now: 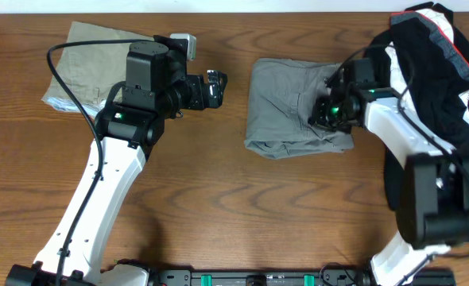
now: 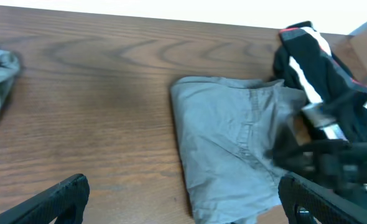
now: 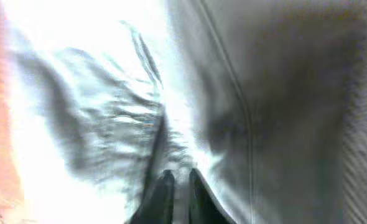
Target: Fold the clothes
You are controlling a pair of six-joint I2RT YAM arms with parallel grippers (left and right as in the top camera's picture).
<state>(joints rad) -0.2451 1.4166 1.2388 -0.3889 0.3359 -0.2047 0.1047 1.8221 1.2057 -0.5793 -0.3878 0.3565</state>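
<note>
Now right arm (image 1: 393, 127) stoops onto grey shorts (image 1: 286, 111).

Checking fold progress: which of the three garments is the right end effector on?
The grey shorts at table centre; the right end effector is down on their right edge. The khaki shorts lie far left, the black striped top far right.
</note>
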